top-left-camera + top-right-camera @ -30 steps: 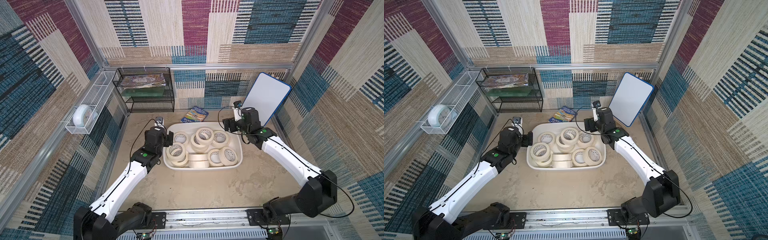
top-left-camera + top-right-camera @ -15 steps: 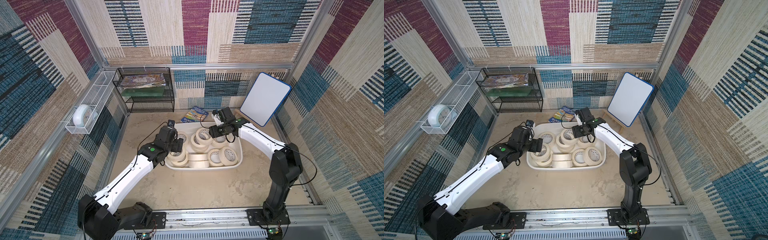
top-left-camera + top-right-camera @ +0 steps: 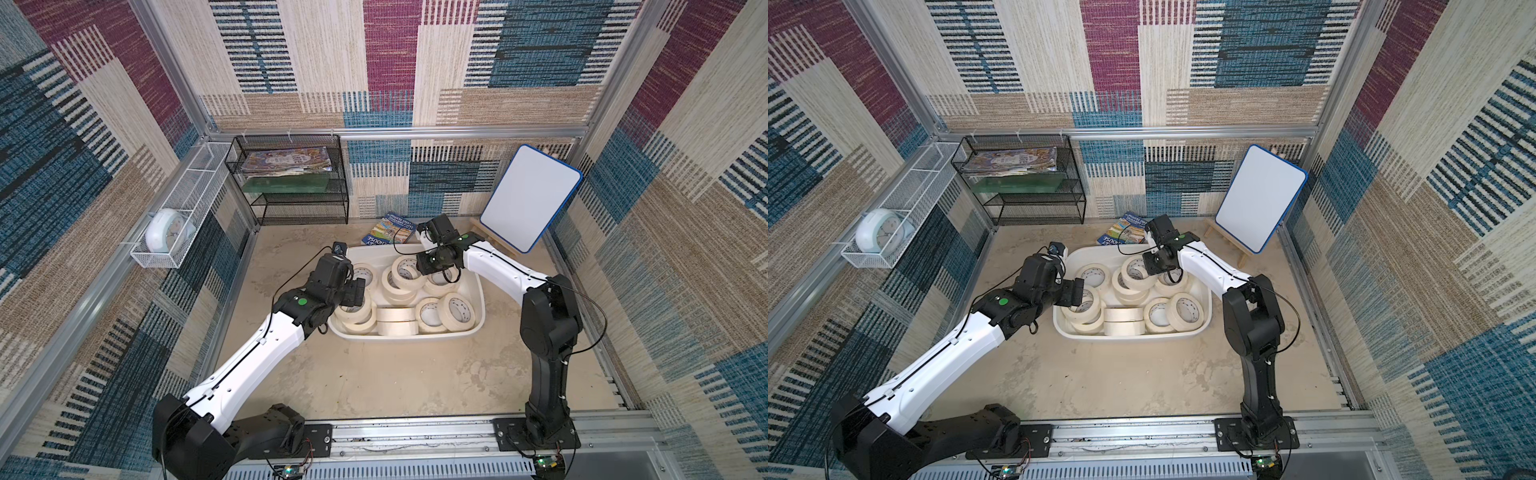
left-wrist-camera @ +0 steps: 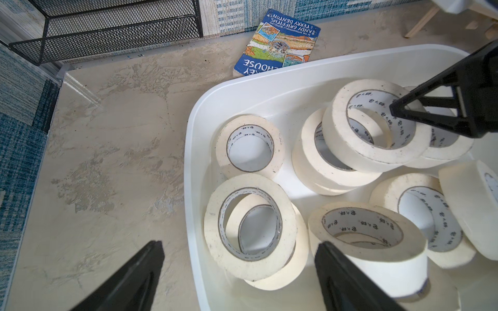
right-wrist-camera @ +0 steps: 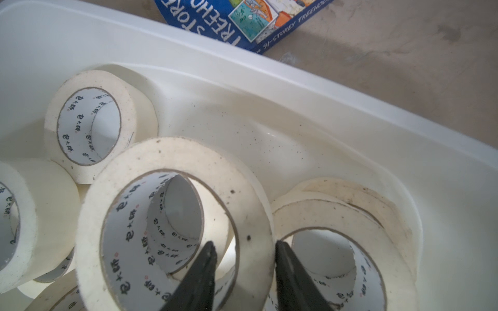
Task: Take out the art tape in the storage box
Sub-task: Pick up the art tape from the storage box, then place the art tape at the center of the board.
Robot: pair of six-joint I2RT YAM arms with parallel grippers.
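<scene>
Several cream art tape rolls lie piled in the white storage box (image 3: 407, 335) (image 3: 1129, 335) in both top views. My right gripper (image 3: 419, 269) (image 5: 244, 249) is down at the back middle of the box. It is closing on the wall of the topmost tilted roll (image 3: 404, 277) (image 5: 167, 156) (image 4: 339, 129), one finger inside the core and one outside. My left gripper (image 3: 360, 296) (image 4: 239, 243) hangs open over the box's left rim (image 4: 194, 134). One of its fingers is over the bare table, the other over a roll (image 4: 372, 250). A stacked pair of rolls (image 4: 213, 229) lies below between them.
A blue book (image 3: 390, 232) lies just behind the box. A whiteboard (image 3: 530, 199) on a small easel stands at the back right. A black mesh rack (image 3: 291, 183) stands at the back left. A white wire basket (image 3: 191, 199) on the left wall holds a clock (image 3: 166, 232).
The right arm swung from the box's right end to the middle pile, and its jaws partly closed from wide around the top roll's wall. The left gripper moved forward over the box's left end, still open.
</scene>
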